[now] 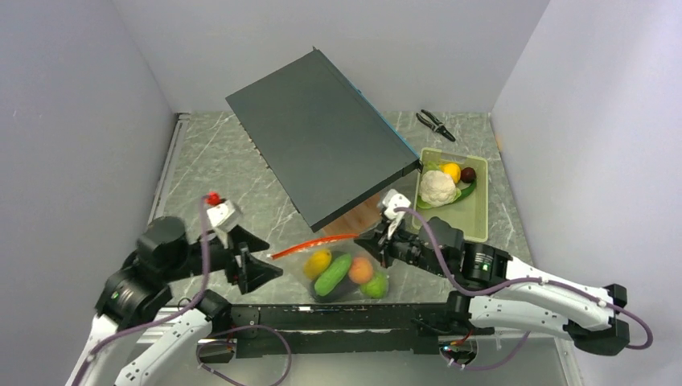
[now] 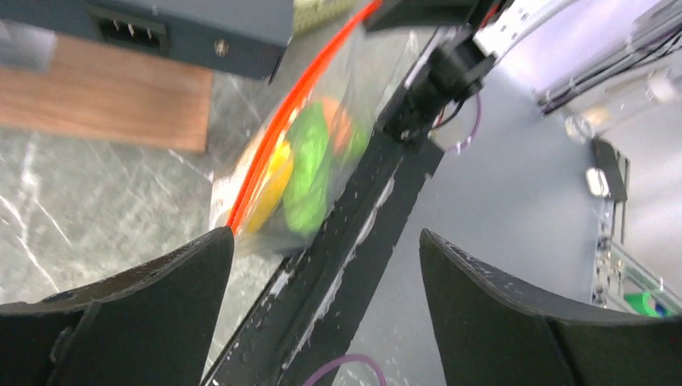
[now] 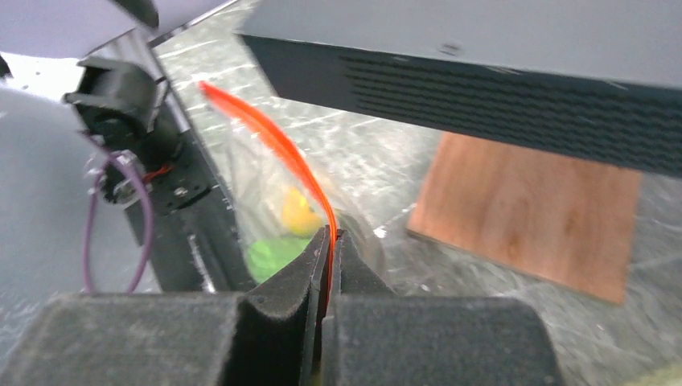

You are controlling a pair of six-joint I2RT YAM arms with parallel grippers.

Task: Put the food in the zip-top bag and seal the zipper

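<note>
The clear zip-top bag point(image 1: 346, 273) is held up at the near edge of the table with yellow, green and orange food point(image 1: 333, 275) inside. Its orange-red zipper point(image 1: 315, 244) runs from the left end to the right end. My right gripper point(image 1: 378, 241) is shut on the zipper's right end; in the right wrist view the strip point(image 3: 277, 141) passes between the closed fingers point(image 3: 331, 241). My left gripper point(image 1: 269, 269) is open just left of the bag, and the zipper's end point(image 2: 241, 205) sits near its left finger point(image 2: 185, 273). More food, a white cauliflower point(image 1: 437, 186), a yellow piece and a dark piece, lies in the pale green tray.
A dark flat box point(image 1: 318, 133) rests tilted on a wooden block point(image 1: 362, 215) just behind the bag. The pale green tray point(image 1: 474, 213) stands to the right. Black pliers point(image 1: 435, 124) lie at the back. A black rail point(image 1: 322, 318) runs along the near edge.
</note>
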